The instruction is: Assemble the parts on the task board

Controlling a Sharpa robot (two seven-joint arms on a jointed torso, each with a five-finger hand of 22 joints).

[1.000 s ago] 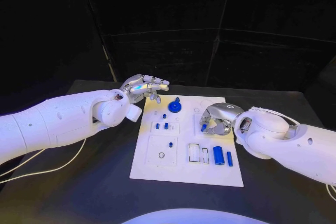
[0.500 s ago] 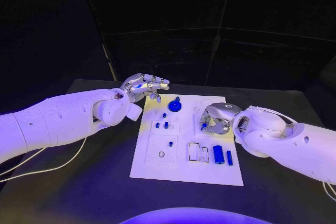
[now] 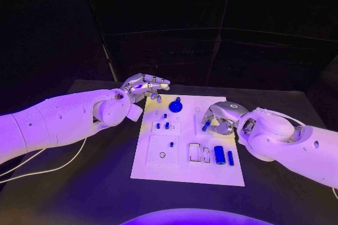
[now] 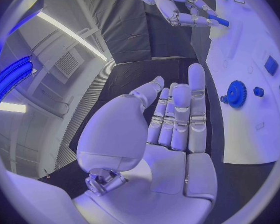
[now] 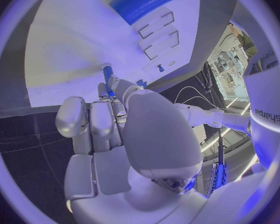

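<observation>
Silver fingers of the right hand (image 3: 220, 118) curl downward over the right edge of the task board (image 3: 189, 173), about halfway along its far half, and pinch a small blue peg (image 3: 205, 127) at their tips. The right wrist view shows the same peg (image 5: 107, 74) standing out past the fingertips, its end close to the white board (image 5: 77, 45), though I cannot tell whether it touches. The right arm comes in low from the table's right side, the wrist bent so the back of the hand faces up.

The left hand (image 3: 144, 87) hovers just off the board's far-left corner, raised above the black table (image 3: 84, 186), with the forearm sloping up from the left. Its fingers (image 4: 180, 112) lie nearly straight and side by side, the thumb apart, holding nothing.

On the board, a blue gear (image 3: 175, 107) sits near the far edge, left of centre. Small blue pegs (image 3: 162, 125) stand in the plate just nearer than it. A blue cylinder (image 3: 220, 155) and a slimmer blue bar (image 3: 231, 158) lie side by side near the right edge, toward the near end.
</observation>
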